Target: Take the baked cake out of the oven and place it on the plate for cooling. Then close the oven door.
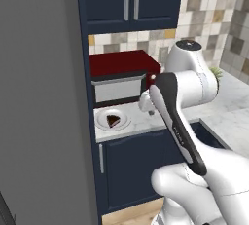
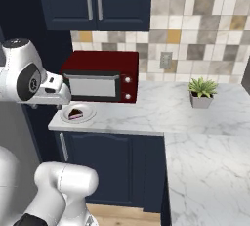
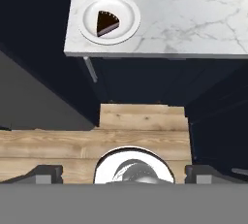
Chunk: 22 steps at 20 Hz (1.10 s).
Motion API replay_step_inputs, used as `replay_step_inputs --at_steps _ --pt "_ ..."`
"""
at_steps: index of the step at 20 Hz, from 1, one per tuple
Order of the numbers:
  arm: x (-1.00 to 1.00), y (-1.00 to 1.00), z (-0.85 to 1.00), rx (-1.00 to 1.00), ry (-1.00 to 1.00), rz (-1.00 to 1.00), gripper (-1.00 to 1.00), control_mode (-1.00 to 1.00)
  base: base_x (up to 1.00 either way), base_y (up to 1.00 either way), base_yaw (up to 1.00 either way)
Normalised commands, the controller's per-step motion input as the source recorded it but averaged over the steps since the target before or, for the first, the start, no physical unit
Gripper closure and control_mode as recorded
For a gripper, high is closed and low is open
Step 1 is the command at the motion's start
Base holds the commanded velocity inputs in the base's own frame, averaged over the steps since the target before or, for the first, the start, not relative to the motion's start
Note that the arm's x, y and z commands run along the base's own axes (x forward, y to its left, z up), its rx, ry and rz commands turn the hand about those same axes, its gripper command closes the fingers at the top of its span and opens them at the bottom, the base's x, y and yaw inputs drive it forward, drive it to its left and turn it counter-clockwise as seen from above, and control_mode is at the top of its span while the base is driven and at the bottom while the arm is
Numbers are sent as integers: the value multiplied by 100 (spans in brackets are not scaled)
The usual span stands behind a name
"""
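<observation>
A dark slice of cake [image 1: 113, 121] [image 2: 75, 113] [image 3: 106, 23] lies on the white round plate [image 1: 103, 117] [image 2: 87, 117] [image 3: 127, 24], at the left end of the marble counter in front of a red microwave. My gripper [image 3: 125, 173] hangs in front of the counter, higher than the plate, and looks down at the floor. It is open: its fingertips [image 3: 46, 173] stand far apart with nothing held between them. The white hand [image 2: 51, 90] sits just left of the plate in the right base view. The oven and the oven door are out of view.
A red microwave [image 1: 124, 73] [image 2: 100, 76] stands behind the plate. A potted plant [image 2: 202, 92] sits further right on the marble counter [image 2: 195, 137]. A tall grey panel [image 1: 44, 97] borders the left. Navy cabinets [image 1: 136, 165] run above and below, over a wooden floor [image 3: 140, 126].
</observation>
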Motion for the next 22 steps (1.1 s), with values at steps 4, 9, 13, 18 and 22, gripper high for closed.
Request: replay_step_inputs --at_steps 4,9,13,18,22 --pt "-7 0 0 1 0 -1 -100 -100 0 0 0" --pt "-3 0 0 0 0 0 -100 100 -79 12 0" --pt "0 0 0 0 0 0 -100 100 -100 72 2" --pt "0 0 0 0 0 0 -100 100 -73 99 39" --pt "0 0 0 0 0 0 -100 100 0 100 71"
